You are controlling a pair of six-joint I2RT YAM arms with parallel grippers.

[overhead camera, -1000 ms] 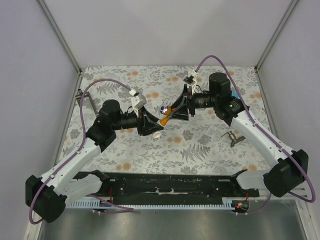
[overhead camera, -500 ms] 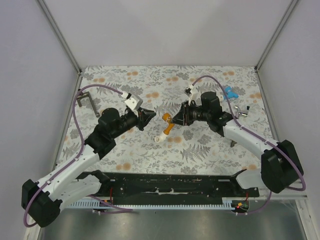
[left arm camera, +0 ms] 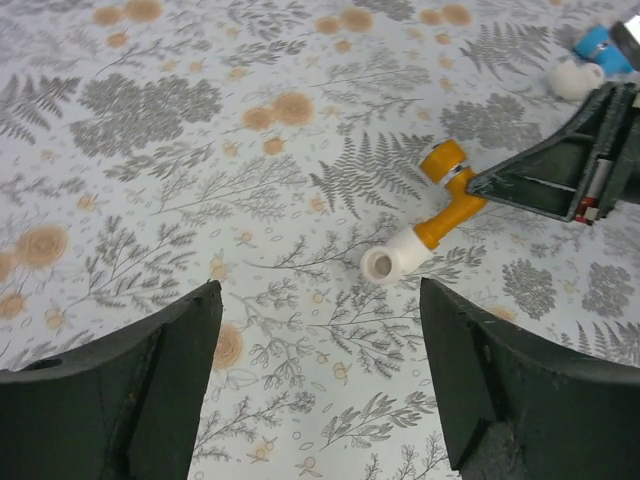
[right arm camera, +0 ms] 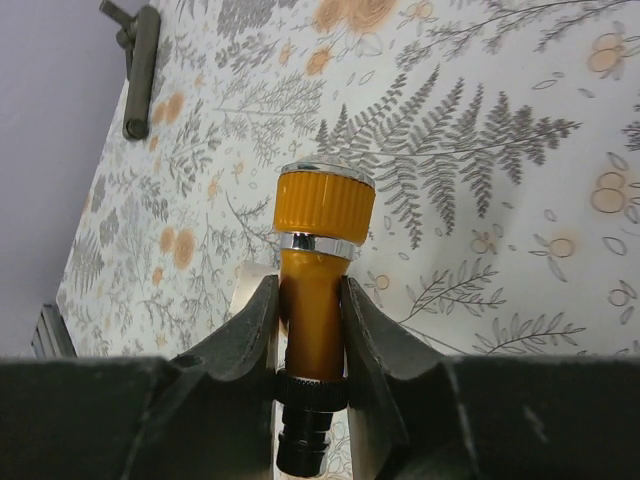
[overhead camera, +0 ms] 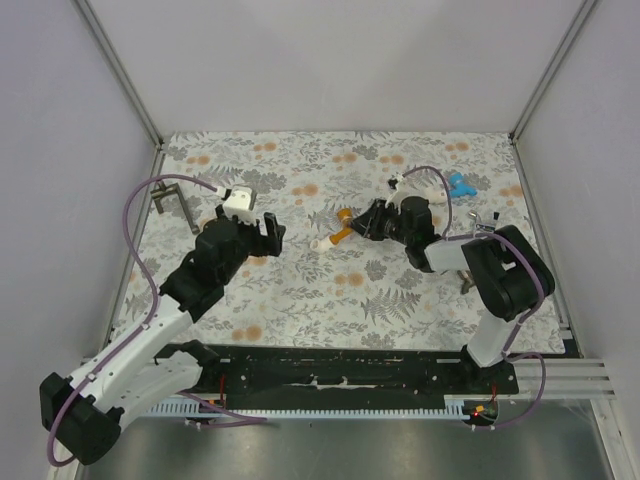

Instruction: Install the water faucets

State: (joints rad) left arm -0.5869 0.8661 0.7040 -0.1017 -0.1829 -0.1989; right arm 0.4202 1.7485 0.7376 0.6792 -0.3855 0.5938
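The orange water faucet with its white ring end lies low at the table's middle, its knob end toward the back. My right gripper is shut on its orange body, the ribbed cap sticking out past the fingertips. In the left wrist view the orange faucet lies ahead and to the right, with the right gripper's dark fingers on it. My left gripper stands open to the left of the faucet, apart from it, with nothing between its fingers.
A blue faucet lies at the back right, with a white fitting beside it. Dark metal lever handles lie at the left edge, by the right arm and lower right. A black rail runs along the near edge.
The left gripper has let go of the faucet, drawn back to the left and opened. The right arm has folded back, carrying the faucet down and slightly rearward.
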